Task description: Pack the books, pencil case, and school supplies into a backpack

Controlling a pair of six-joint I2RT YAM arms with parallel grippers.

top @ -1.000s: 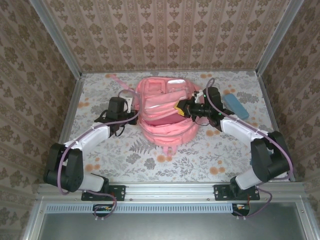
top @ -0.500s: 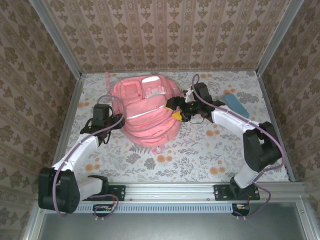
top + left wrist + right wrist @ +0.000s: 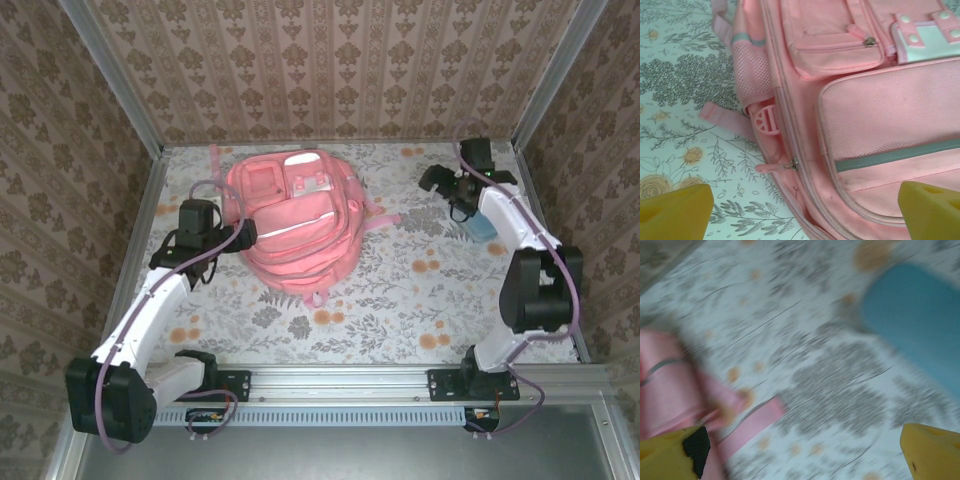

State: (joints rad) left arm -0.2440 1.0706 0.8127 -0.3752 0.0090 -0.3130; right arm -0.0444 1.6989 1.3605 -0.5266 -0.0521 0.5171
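Fingers (image 3: 672, 212) on both arms opened | right arm (image 3: 510, 215) withdrew from backpack (image 3: 295, 230)

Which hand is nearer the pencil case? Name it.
The right hand, beside the blue pencil case; the left hand sits far off by the backpack.

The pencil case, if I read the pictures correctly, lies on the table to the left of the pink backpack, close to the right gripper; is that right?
Not quite: the pencil case lies to the right of the backpack, not the left. The top view shows it on the table, close to the right gripper.
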